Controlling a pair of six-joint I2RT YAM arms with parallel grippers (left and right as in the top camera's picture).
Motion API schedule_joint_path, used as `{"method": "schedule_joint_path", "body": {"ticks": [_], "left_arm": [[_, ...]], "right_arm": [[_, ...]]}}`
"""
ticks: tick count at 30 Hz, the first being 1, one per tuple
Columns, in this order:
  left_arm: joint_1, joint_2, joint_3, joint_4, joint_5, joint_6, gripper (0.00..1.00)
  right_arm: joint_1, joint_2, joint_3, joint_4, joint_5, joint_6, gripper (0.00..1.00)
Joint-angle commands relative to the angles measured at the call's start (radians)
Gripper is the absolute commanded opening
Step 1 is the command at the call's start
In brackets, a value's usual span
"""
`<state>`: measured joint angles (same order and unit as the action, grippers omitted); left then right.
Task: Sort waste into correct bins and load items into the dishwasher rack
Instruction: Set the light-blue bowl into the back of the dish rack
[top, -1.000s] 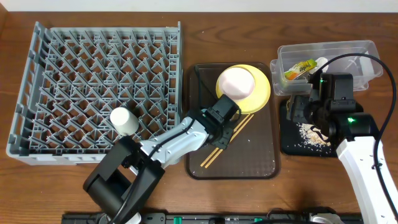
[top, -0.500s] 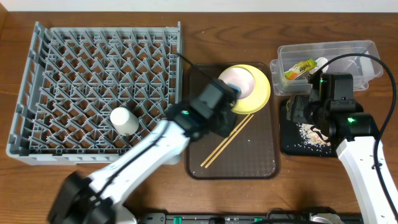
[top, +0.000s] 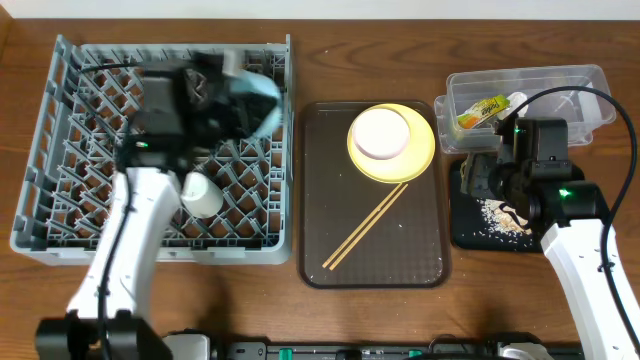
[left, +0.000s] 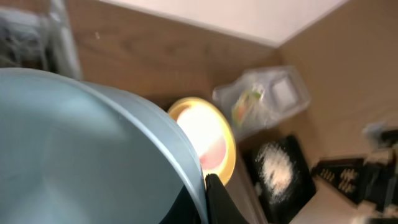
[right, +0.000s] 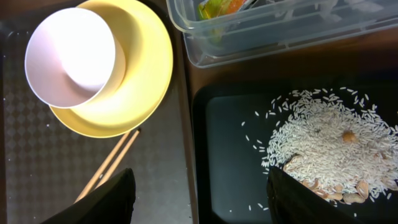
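One round, smooth blue bowl (left: 74, 143)

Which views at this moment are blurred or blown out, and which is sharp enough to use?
Overhead: the left gripper and light blue bowl over the dishwasher rack are motion-smeared, the rest sharp. Left wrist: wholly soft, with the white bowl glaring on the yellow plate. Right wrist: crisp, single grains of the food leftovers distinct, the white bowl nearly blown out.
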<state>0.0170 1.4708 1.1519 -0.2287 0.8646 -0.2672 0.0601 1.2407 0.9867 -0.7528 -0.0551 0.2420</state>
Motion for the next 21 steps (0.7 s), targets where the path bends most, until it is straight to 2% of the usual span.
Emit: {"method": "schedule_joint_path", "body": {"ticks": [1,8,13,15,21], "left_arm": [[0.099,0.065,0.018,0.082,0.255,-0.087,0.06],[0.216,0.259,0.018,0.482,0.505,-0.383,0.06],[0.264,0.389,0.018,0.794,0.554,-0.612,0.06],[0.278,0.426,0.018,0.847,0.553,-0.641,0.06],[0.296,0.507,0.018,0.851,0.545,-0.641,0.06]], "right_arm": [[-0.007,-0.006,0.02,-0.003,0.005,0.008,0.66],[-0.007,-0.006,0.02,-0.003,0.005,0.008,0.66],[-0.007,-0.006,0.02,-0.003,0.005,0.008,0.65],[-0.007,-0.006,0.02,-0.003,0.005,0.008,0.65],[-0.007,-0.006,0.02,-0.003,0.005,0.008,0.66]]}}
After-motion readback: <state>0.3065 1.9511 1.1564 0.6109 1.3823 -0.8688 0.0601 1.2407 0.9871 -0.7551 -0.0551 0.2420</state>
